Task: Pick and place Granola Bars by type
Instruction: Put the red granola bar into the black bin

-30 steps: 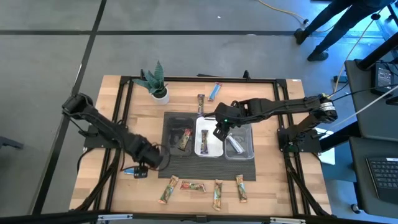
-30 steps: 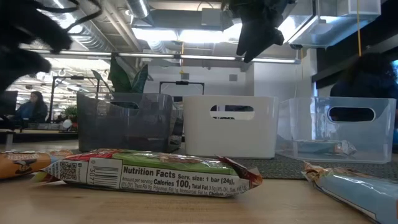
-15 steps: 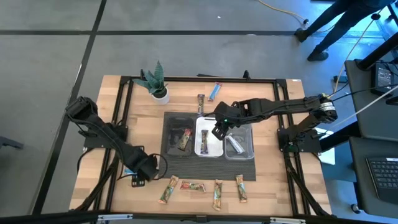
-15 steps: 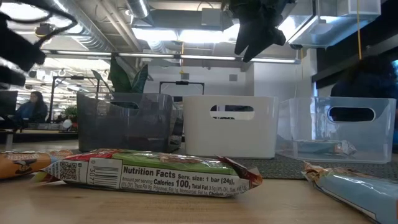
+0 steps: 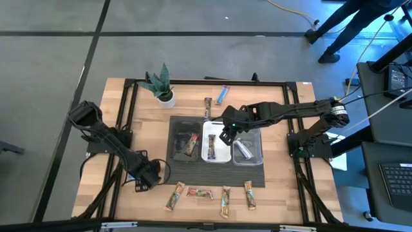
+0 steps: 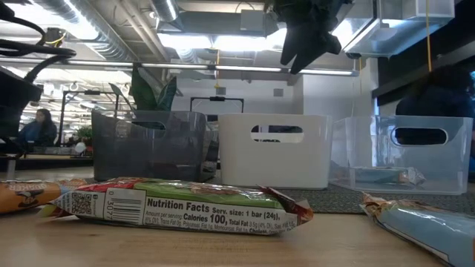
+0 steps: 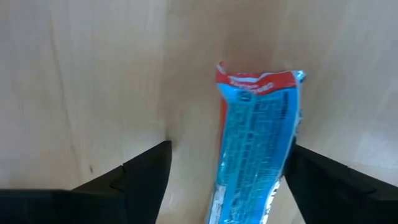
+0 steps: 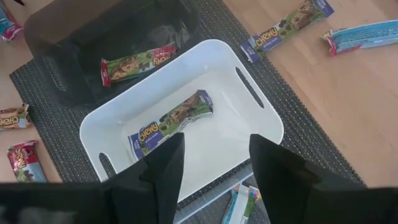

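Observation:
A blue granola bar [image 7: 258, 143] with a red end lies flat on the bare wood near the table's left front. My left gripper [image 7: 230, 149] points straight down over it, open, one finger on each side of the bar; in the high view it [image 5: 143, 180] covers most of the bar. My right gripper [image 8: 214, 162] hangs open with nothing in it above the white tray [image 5: 206, 132], which holds one bar [image 8: 171, 118]. More bars lie in the black tray [image 5: 188, 143] and the clear tray [image 5: 241, 148].
Several bars [image 5: 200, 193] lie in a row along the near edge, and two lie [image 5: 223, 95] beyond the trays. The three trays stand on a dark mat [image 5: 215, 169]. A potted plant [image 5: 161, 84] stands at the far left. Black frame rails run along the table's sides.
My left gripper has gone down and toward the table's near edge, coming over the blue bar, which has stayed where it was. My right gripper has kept still above the white tray.

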